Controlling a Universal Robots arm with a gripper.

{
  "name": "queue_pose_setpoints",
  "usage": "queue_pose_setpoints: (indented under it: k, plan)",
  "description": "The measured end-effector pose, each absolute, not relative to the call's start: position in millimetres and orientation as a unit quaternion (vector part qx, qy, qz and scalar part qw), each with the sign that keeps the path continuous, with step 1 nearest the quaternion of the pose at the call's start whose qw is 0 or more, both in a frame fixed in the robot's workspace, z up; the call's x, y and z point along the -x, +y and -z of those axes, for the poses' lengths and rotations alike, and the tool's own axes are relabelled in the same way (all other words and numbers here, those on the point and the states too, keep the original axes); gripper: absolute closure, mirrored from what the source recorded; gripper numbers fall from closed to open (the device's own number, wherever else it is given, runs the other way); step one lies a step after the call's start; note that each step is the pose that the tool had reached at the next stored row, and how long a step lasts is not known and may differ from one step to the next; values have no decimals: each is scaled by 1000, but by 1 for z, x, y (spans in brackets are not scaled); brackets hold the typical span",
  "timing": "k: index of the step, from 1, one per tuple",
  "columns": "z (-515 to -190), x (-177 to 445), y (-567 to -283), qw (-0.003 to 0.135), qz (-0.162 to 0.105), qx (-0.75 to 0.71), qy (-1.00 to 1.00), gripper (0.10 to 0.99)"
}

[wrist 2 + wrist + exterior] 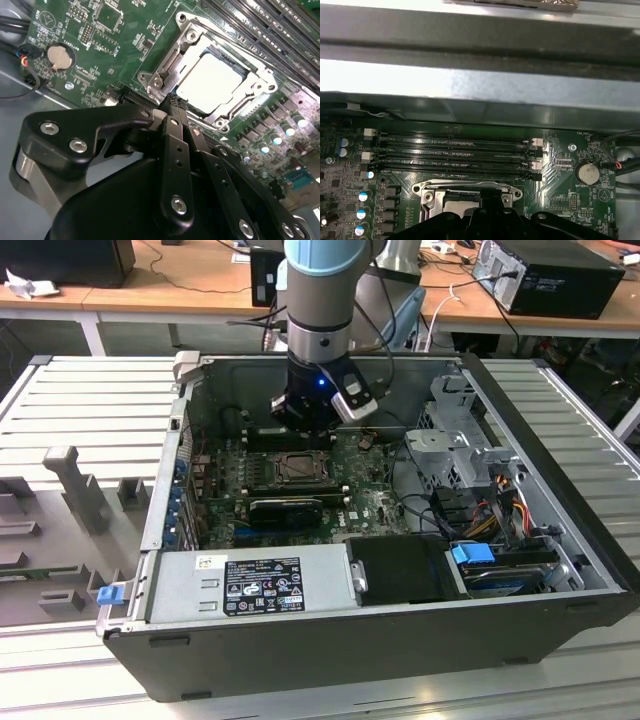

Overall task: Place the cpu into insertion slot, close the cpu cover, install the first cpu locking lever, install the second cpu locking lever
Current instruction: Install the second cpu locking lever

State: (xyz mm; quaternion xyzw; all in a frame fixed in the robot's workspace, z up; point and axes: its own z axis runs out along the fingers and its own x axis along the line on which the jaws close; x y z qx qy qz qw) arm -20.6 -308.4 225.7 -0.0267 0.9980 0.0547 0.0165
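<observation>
An open desktop computer case (350,650) lies on its side on a ribbed grey table (80,390).

- **The exterior view's left:** Grey plastic fixtures (70,475) stand on the table. A small blue latch (108,592) sits at the case's corner.
- **Near edge of the case:** A grey power supply (180,585) carries a black label (262,585) with white print and a smaller white sticker (207,562). The writing is too small to read.
- **Centre:** A green motherboard (370,505) fills the floor of the case. The insertion slot (297,468) sits in it, with the gripper (312,425) hanging just above and behind it on the arm.
- **The exterior view's right:** There is a metal drive cage (455,440), a blue tab (472,553) and coloured cables (505,505).

In the second wrist view, a round coin battery (59,56) lies on the board. To its side, the cpu (207,82) rests in the slot, its pale metal top facing up. The cpu cover (169,61) lies flat around the chip. The gripper (172,102) hovers at the cover's edge. Its black fingers (175,150) look pressed together with nothing between them.

In the first wrist view, long black memory slots (455,150) run across the board beside the cover. White lettering printed near the battery reads "BATTERY".
</observation>
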Motion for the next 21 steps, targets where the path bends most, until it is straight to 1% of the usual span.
queue_pose_setpoints:
  k: [9,12,21]
  plan:
    - [-229,21,-317,17,-55,27,998,980]
    - [-237,21,-317,17,-54,27,998,980]
    - [-237,21,-327,17,-54,27,998,980]
